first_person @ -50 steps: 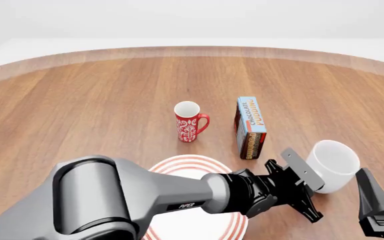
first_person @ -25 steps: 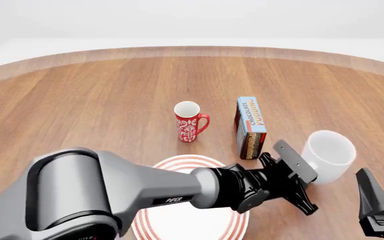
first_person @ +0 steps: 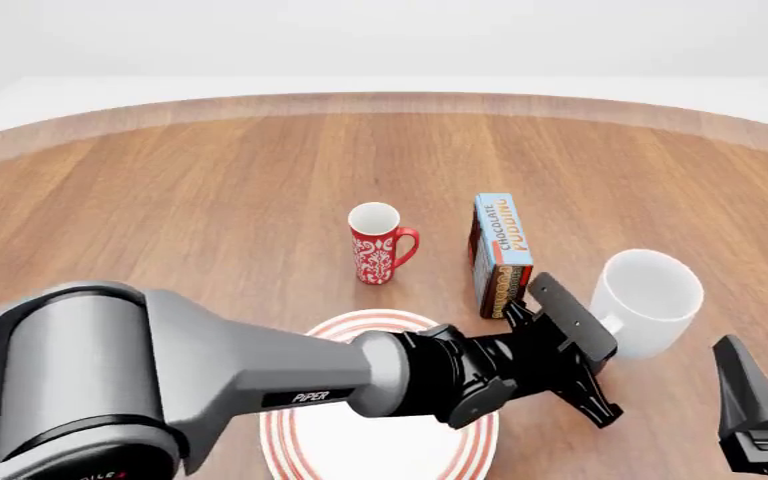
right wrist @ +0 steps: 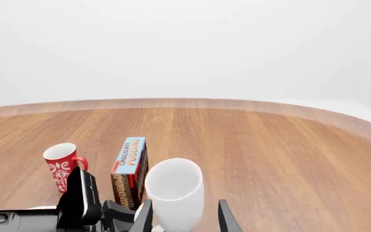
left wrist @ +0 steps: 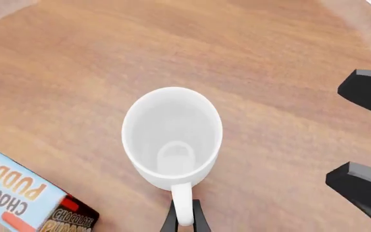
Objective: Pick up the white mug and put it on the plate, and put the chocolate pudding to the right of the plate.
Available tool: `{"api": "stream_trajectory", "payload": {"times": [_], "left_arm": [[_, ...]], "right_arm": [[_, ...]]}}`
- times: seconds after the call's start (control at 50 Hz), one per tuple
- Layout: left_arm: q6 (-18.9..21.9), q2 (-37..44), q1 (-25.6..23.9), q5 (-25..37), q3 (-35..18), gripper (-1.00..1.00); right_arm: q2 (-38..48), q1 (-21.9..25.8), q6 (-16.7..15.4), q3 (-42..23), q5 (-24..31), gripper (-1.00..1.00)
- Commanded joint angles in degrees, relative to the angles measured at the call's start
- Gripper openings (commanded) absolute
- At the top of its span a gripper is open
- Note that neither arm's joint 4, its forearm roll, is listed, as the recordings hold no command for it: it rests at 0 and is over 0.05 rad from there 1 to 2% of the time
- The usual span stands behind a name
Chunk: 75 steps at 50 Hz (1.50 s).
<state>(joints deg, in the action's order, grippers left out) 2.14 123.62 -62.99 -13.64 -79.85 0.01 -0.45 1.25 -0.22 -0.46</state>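
The white mug (first_person: 647,298) hangs tilted above the table, right of the chocolate pudding (first_person: 502,252). My left gripper (first_person: 608,335) is shut on its handle; in the left wrist view the fingers (left wrist: 171,220) pinch the handle below the white mug (left wrist: 172,136). The plate (first_person: 285,438) lies near the front edge, mostly hidden under my left arm. The pudding carton (right wrist: 129,169) stands on edge behind the plate. My right gripper (first_person: 754,405) waits low at the front right, open and holding nothing, and the mug (right wrist: 174,189) floats just ahead of it.
A red patterned mug (first_person: 379,243) stands upright left of the pudding carton, behind the plate. Bare wooden table stretches to the left, far back and right of the plate, ending in a curved far edge.
My left gripper has lifted the white mug upward and carried it slightly left, toward the pudding carton. The right arm has stayed still.
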Motion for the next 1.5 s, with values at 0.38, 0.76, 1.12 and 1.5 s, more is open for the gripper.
{"api": "stream_trajectory", "payload": {"times": [0.38,0.76,1.12,1.5], "left_arm": [[1.0,-7.6,-0.8,-3.5,8.6,-1.00],[0.9,-14.1,-0.6,-6.6,16.4,-1.00],[1.7,-18.4,-0.7,-8.0,21.6,-1.00],[2.4,-25.7,-0.5,-8.4,27.4,-1.00]], "right_arm": [[0.0,-0.1,0.0,0.0,0.0,1.00],[0.0,-0.1,0.0,0.0,0.1,1.00],[0.0,0.0,0.0,0.0,0.1,1.00],[0.0,-0.1,0.0,0.0,0.1,1.00]]}}
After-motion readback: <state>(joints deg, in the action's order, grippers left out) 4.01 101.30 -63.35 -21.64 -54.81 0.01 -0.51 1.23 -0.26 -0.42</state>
